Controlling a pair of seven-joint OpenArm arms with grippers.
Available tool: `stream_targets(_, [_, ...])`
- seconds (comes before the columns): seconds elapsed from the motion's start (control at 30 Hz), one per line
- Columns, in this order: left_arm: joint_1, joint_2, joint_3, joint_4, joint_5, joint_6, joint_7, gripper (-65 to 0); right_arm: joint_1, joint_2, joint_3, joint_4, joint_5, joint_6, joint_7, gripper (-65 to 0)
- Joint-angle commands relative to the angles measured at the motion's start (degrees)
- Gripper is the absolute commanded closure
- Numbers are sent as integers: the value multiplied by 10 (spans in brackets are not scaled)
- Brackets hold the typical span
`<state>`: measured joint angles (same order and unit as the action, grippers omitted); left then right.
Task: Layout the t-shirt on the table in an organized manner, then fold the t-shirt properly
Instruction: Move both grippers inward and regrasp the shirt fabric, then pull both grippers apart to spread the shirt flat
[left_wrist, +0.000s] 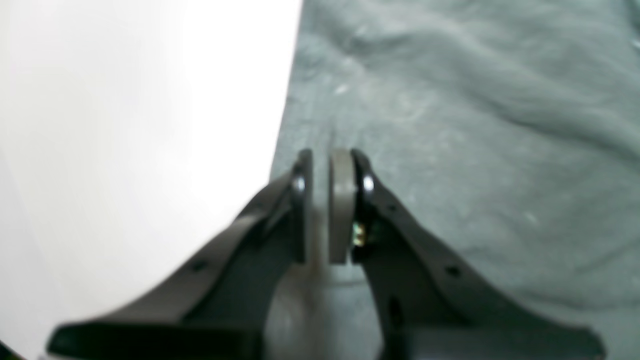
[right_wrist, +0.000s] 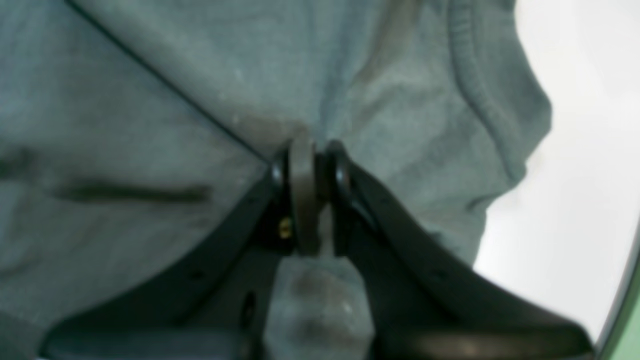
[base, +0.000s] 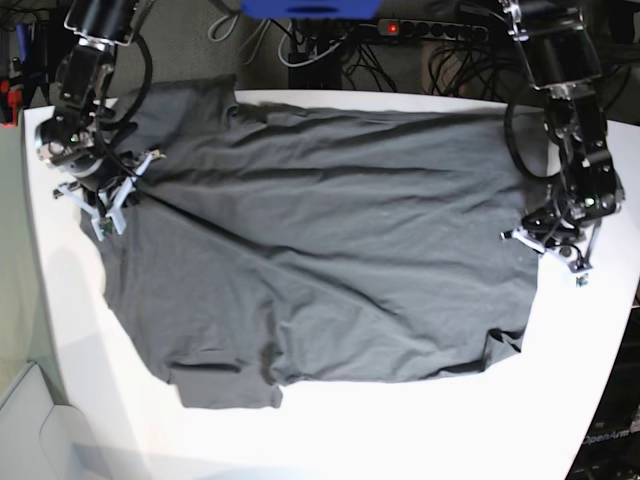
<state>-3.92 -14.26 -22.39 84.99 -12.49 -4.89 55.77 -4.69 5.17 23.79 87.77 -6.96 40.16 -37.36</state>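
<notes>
The dark grey t-shirt (base: 330, 250) lies spread out and wrinkled across the white table (base: 400, 420), with one sleeve at the back left and one at the front left. My right gripper (base: 110, 205) sits at the shirt's left edge near the back sleeve. In the right wrist view that gripper (right_wrist: 312, 142) is shut on a pinch of the t-shirt (right_wrist: 125, 125), and creases run to its tips. My left gripper (base: 537, 241) is at the shirt's right edge. Up close, the left gripper (left_wrist: 327, 152) is shut and empty above the t-shirt (left_wrist: 475, 125) beside bare table (left_wrist: 125, 125).
A power strip (base: 420, 28) with cables and a blue object (base: 310, 8) lie behind the table's back edge. The table's rounded edge runs close along the left side (base: 40, 330) and the right side (base: 610, 340). Bare white tabletop shows in front of the shirt.
</notes>
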Motion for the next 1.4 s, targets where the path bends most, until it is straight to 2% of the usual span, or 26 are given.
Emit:
stream_targets(0.0, [-18,-6,0,2,-2,0,-32,-64,11,1,-6,24,3,-2,5,-35])
stream_targets(0.13, [-47,-4,1,-54,-6,0,-88,-64,26,1,-62,56,1,-2,3,-35])
stream_targets(0.33, [-108,16,1,-147,-2,0,-97,-64,82,1,-119,41,1,-2,3,-36])
stream_targets(0.47, [-149,32,3,-195,1,0,-131,-64,164,1,-168,-44,1,-2,3,-36])
stream_targets(0.67, [-187,38,3,-284,1,0,-172,-64,281,1,-176,-237,1,-2,11,-36])
stream_targets(0.9, [-228,33,60,-397,1,2,-245,-64,350,14,-177,-406,1,-2,86,-36])
stream_targets(1.13, [-275,33,65,-525,1,2,-338,-64,407,35,-177,-547,0,-2,172,-40])
stream_targets(1.2, [-285,21,65,-552,1,3,-363,-64,417,40,-177,-577,0,-2,191,-40])
stream_targets(1.3, [-300,9,65,-580,1,2,-387,-64,424,44,-178,-597,0,-39,228,-40])
stream_targets(1.37, [-308,1,65,-590,1,2,-402,-64,426,49,-178,-598,0,-40,241,-40])
